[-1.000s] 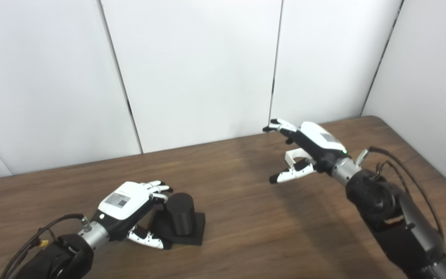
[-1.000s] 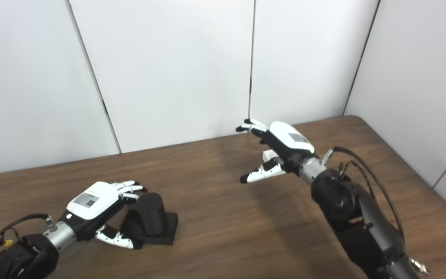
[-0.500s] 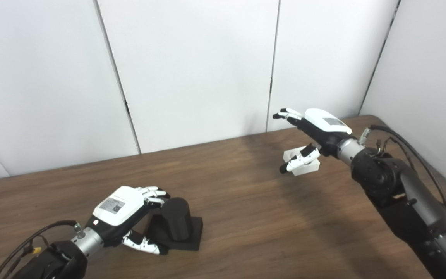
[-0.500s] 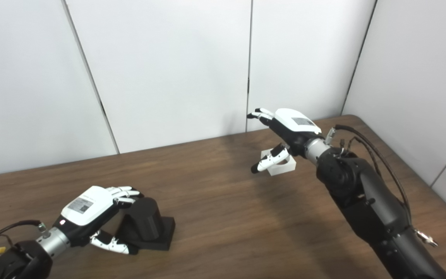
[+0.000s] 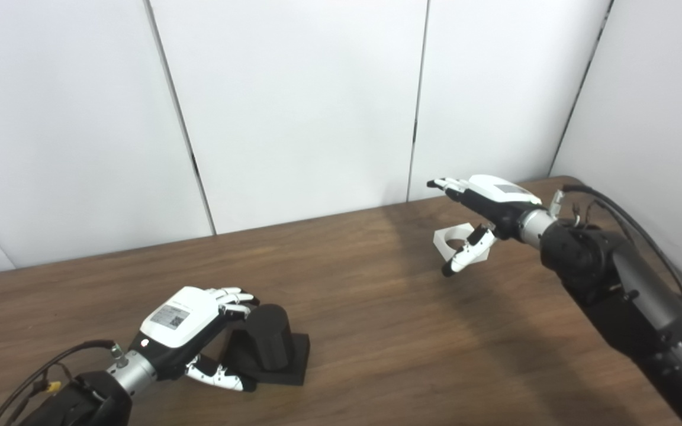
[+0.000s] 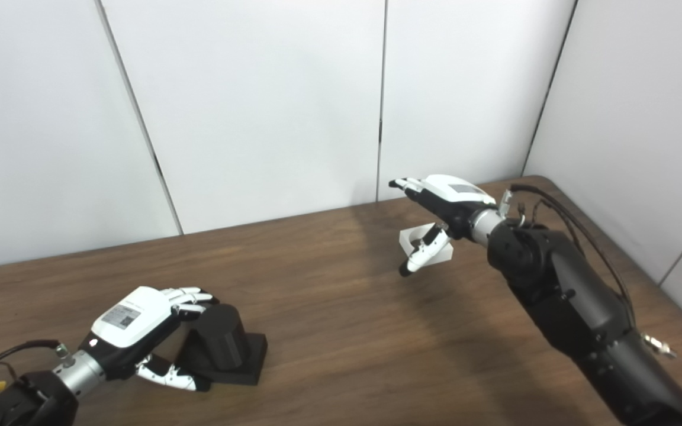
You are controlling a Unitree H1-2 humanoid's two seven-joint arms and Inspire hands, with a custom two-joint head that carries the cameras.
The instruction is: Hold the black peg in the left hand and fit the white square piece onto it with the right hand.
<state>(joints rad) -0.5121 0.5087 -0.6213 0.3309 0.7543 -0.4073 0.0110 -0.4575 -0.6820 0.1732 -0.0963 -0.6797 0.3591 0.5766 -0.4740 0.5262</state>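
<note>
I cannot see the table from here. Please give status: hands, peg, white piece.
Left hand around black peg, peg on table. Right hand open above white square piece, not gripping. Nothing lies between them.

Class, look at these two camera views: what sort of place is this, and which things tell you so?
Probably a robotics test bench: a bare brown wooden table boxed in by plain white wall panels, holding only a black peg on a square base and a white square piece with a round hole.

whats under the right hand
The white square piece lies on the table beneath the open right hand, round hole facing up. The thumb crosses its near right corner, so that part is hidden; contact can't be judged.
</note>
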